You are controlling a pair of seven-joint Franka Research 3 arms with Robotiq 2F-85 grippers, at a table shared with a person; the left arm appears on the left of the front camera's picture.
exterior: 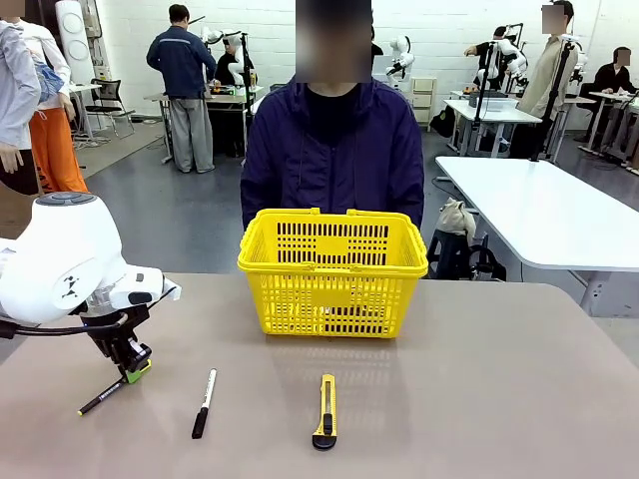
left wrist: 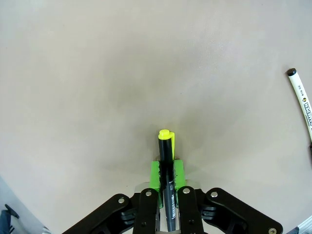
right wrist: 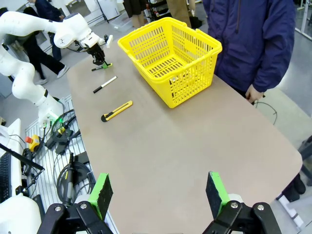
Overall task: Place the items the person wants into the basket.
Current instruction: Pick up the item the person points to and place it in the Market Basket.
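Note:
My left gripper (exterior: 133, 367) is shut on the slim black pen (left wrist: 167, 165) near its yellow end (left wrist: 165, 134), at the table's left front. The pen (exterior: 105, 394) slants down from the green pads (left wrist: 155, 174), black barrel towards the front edge. The yellow basket (exterior: 332, 269) stands at the table's far middle, right in front of the person (exterior: 334, 150) in the dark jacket. In the right wrist view my right gripper (right wrist: 158, 195) hangs open high over the table's right end, nothing between its pads. The tape measure and the stapler are out of view.
A white marker with a black cap (exterior: 204, 403) lies right of the pen, and a yellow-and-black utility knife (exterior: 325, 411) lies in front of the basket. Bare tabletop (exterior: 499, 399) stretches to the right. Other people and tables stand far behind.

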